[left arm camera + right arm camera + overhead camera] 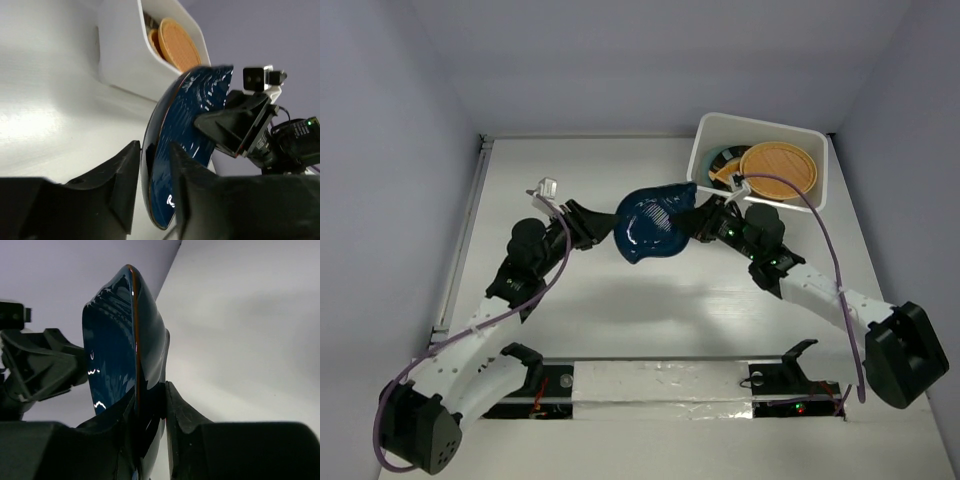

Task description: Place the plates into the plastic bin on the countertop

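Observation:
The navy irregular plate point(655, 222) hangs in the air over the countertop point(570, 170), held on edge between both grippers. My left gripper point(600, 226) grips its left rim; in the left wrist view point(155, 150) the fingers sit on either side of the plate point(187, 125). My right gripper point(705, 222) grips the right rim, its jaws clamped on both faces point(150, 387) of the plate point(112, 340). The white plastic bin point(815, 140) stands at the back right. It holds the woven orange round plate point(780, 170) and a dark round plate point(722, 160).
Grey-lilac walls close the table on three sides. A white rail point(470, 220) runs along the left edge. A taped strip point(670, 385) lies between the arm bases. The bin's near wall point(125, 55) is just behind the navy plate.

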### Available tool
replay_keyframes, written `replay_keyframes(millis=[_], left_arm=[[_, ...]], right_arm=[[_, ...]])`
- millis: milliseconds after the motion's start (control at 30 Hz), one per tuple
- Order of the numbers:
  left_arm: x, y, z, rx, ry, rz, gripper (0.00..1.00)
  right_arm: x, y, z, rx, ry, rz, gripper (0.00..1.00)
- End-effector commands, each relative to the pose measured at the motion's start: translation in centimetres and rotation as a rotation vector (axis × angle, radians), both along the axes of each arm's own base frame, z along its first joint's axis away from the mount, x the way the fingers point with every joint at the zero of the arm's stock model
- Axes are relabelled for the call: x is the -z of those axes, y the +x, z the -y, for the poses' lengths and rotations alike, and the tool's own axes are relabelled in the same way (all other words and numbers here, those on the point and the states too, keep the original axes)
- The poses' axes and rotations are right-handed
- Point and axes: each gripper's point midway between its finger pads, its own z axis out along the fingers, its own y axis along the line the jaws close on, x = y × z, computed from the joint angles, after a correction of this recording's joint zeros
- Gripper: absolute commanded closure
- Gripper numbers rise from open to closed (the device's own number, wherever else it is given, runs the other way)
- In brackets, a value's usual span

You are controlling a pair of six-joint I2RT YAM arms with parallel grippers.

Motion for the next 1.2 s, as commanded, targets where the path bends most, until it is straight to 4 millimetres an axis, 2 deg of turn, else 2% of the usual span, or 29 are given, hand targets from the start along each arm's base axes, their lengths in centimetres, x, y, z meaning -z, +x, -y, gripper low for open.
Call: replay_keyframes(millis=[0, 33, 67, 133, 167, 233, 267, 300, 367, 400, 433, 567, 600, 633, 700, 733, 900, 933, 1000, 1033, 1067, 1167], left_arm=[[-5.3, 0.1, -1.7, -0.087, -0.062, 0.147, 0.68], [-5.5, -0.1, -2.1, -0.099, -0.051, 0.163, 0.59], [-5.5, -0.1, -2.4, -0.115, -0.041, 0.165, 0.55], [-5.2, -0.4, -2.9, -0.128, -0.015, 0.169, 0.47], [-5.1, -0.4, -3.1, -0.140, -0.007, 0.167, 0.45], [-4.8, -0.7, -3.5, -0.150, 0.012, 0.161, 0.37], [-4.6, -0.7, -3.7, -0.160, 0.026, 0.162, 0.35], [-4.3, -0.8, -3.9, -0.164, 0.037, 0.155, 0.34], [-4.0, -0.9, -4.1, -0.165, 0.056, 0.163, 0.30], [-3.9, -1.0, -4.1, -0.165, 0.060, 0.166, 0.29], [-3.8, -1.1, -4.2, -0.167, 0.062, 0.167, 0.28], [-3.5, -1.3, -4.5, -0.176, 0.085, 0.169, 0.25], [-3.3, -1.3, -4.7, -0.179, 0.098, 0.168, 0.25], [-3.1, -1.3, -4.8, -0.183, 0.103, 0.167, 0.25], [-3.0, -1.3, -4.9, -0.188, 0.115, 0.167, 0.25], [-2.9, -1.3, -5.0, -0.187, 0.125, 0.171, 0.25], [-2.8, -1.4, -5.3, -0.195, 0.146, 0.182, 0.24], [-2.8, -1.4, -5.3, -0.198, 0.145, 0.185, 0.24], [-2.8, -1.5, -5.3, -0.195, 0.150, 0.190, 0.24], [-2.8, -1.4, -5.3, -0.194, 0.153, 0.188, 0.24], [-3.0, -1.5, -5.3, -0.194, 0.155, 0.194, 0.24], [-3.4, -1.6, -5.3, -0.191, 0.157, 0.197, 0.23]], right_arm=[[-6.0, 0.6, 1.4, 0.091, 0.080, 0.153, 1.00], [-6.4, 0.5, 1.8, 0.105, 0.073, 0.155, 1.00], [-6.8, 0.6, 2.0, 0.121, 0.064, 0.162, 1.00], [-8.9, 1.3, 3.6, 0.197, 0.050, 0.206, 1.00], [-8.8, 2.2, 5.1, 0.245, 0.021, 0.191, 1.00], [-10.1, 3.1, 7.3, 0.300, 0.011, 0.209, 1.00], [-10.8, 3.2, 8.5, 0.326, 0.016, 0.218, 1.00], [-11.1, 4.1, 10.6, 0.376, 0.016, 0.221, 1.00], [-11.5, 5.0, 12.6, 0.430, 0.008, 0.216, 1.00], [-11.4, 6.1, 14.5, 0.494, -0.015, 0.220, 1.00], [-10.7, 6.8, 15.7, 0.533, -0.044, 0.194, 1.00], [-10.9, 10.4, 20.2, 0.652, -0.088, 0.165, 1.00], [-9.7, 11.6, 21.0, 0.670, -0.101, 0.132, 1.00], [-9.5, 12.2, 22.5, 0.709, -0.103, 0.120, 1.00], [-9.4, 13.3, 23.3, 0.717, -0.098, 0.110, 1.00], [-8.2, 14.2, 23.2, 0.712, -0.109, 0.080, 1.00], [-6.1, 16.7, 24.3, 0.723, -0.152, 0.014, 1.00], [-6.1, 16.9, 24.4, 0.730, -0.152, 0.010, 0.98], [-5.6, 17.1, 25.6, 0.779, -0.163, -0.010, 0.85], [-5.6, 17.0, 25.8, 0.794, -0.166, -0.013, 0.75], [-5.6, 16.7, 26.0, 0.806, -0.168, -0.015, 0.55], [-5.3, 16.0, 27.1, 0.867, -0.183, -0.025, 0.31]])
